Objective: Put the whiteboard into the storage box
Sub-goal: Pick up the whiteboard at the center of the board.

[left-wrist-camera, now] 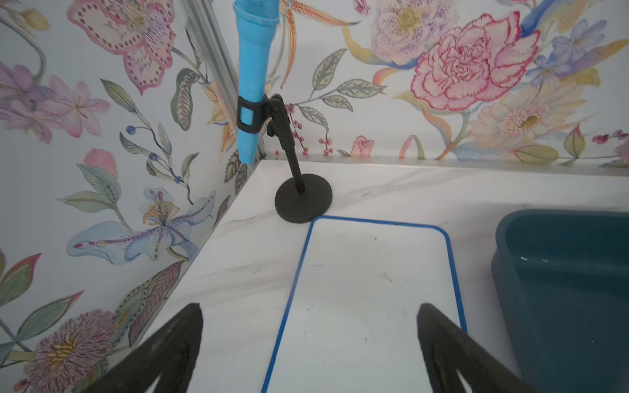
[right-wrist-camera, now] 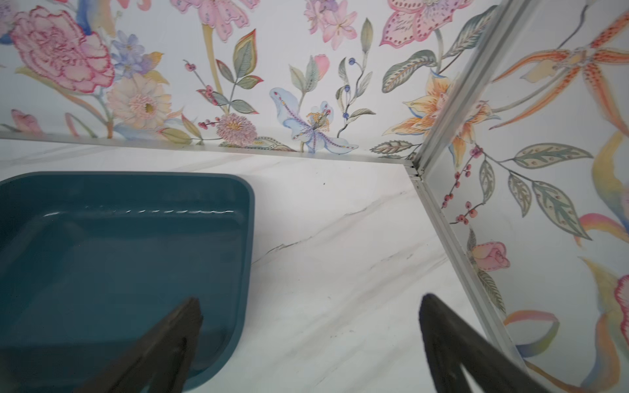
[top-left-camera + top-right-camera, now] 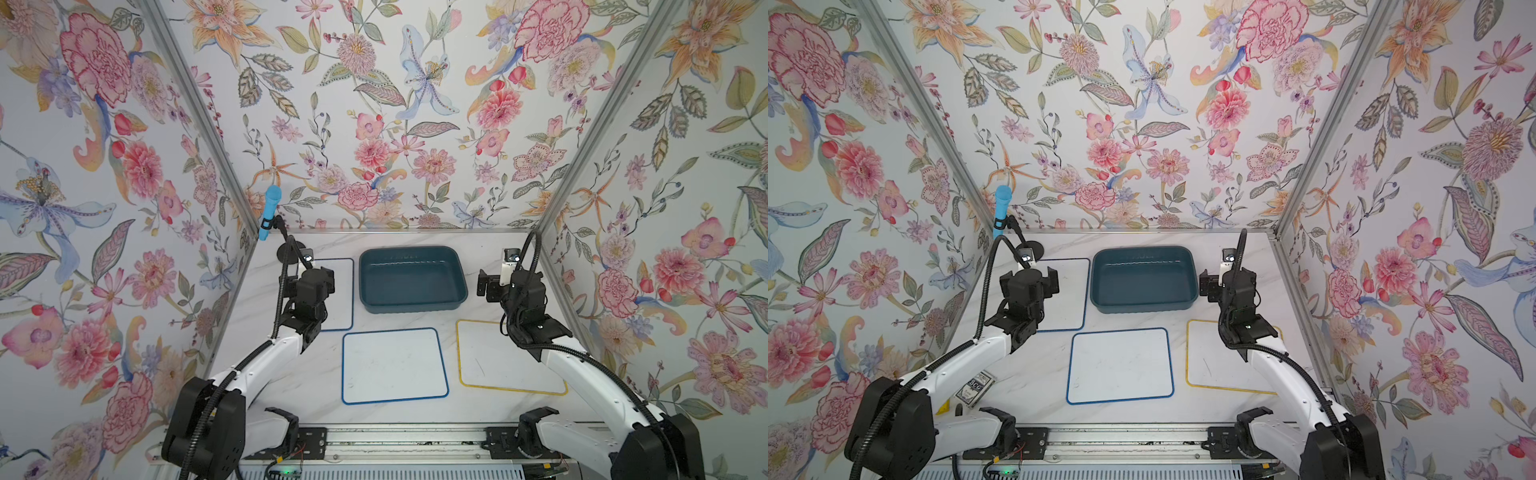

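— Which board are we going for?

— We are taking the blue-framed whiteboard (image 1: 367,289) lying flat on the table (image 1: 238,265), just left of the empty storage box (image 3: 409,282). Its white face is showing faint smudges. Its long axis seems to be running straight away from the left gripper (image 1: 309,306), which is hovering over its near end, jaws spread wide and holding nothing.

— And the right gripper (image 2: 308,299)?

— It is also hanging wide and empty, over bare table on the box's other side. We are seeing a yellow-framed whiteboard (image 3: 494,361) under that arm and a second blue-framed whiteboard (image 3: 395,365) in front of the box. We are judging the left arm nearer.
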